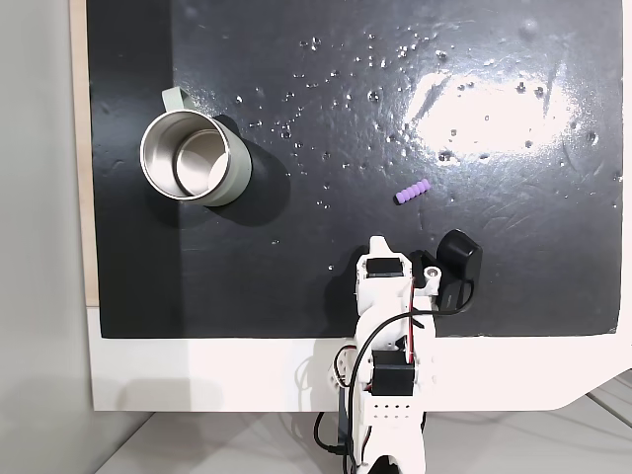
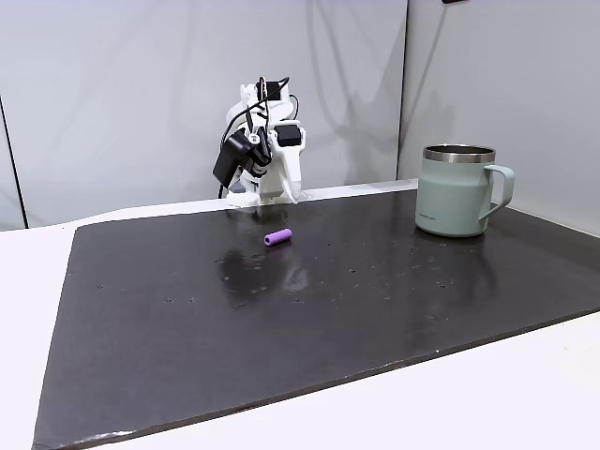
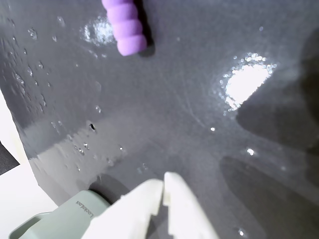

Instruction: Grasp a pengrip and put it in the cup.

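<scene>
Gripper (image 3: 163,186) closed, empty, fingertips together above black mat (image 3: 189,129). Pengrip (image 3: 125,27) at 12 o'clock, apart. Cup (image 3: 75,214) at 10 o'clock.

Black mat (image 1: 296,286) on my tabletop (image 1: 217,375): glossy, pitted, dotted with small bumps, strong glare patches. Tabletop itself smooth matt white. Pengrip (image 1: 413,192): light-purple, ribbed, matt rubbery look. Cup (image 1: 194,156): matt sage-green outside, shiny bare steel inside and at the rim. My jaws look like smooth white plastic, slightly satin.
</scene>
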You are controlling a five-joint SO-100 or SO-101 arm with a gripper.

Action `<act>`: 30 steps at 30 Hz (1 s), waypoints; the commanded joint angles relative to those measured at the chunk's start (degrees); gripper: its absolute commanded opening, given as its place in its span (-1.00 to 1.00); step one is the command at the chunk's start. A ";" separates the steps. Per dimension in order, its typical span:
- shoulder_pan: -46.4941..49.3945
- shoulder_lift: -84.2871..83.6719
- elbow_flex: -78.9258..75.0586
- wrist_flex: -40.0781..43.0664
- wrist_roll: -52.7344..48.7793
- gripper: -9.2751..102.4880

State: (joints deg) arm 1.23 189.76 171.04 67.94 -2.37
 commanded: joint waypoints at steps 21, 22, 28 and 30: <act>7.91 0.35 -7.38 -4.13 -15.38 -0.83; 8.17 0.35 -9.32 -3.34 -15.91 -0.83; 8.35 -8.35 -20.65 -0.53 -16.96 -0.83; 8.35 -14.94 -24.70 -0.70 -16.70 -0.83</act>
State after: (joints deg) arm 9.23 181.67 153.98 67.32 -18.54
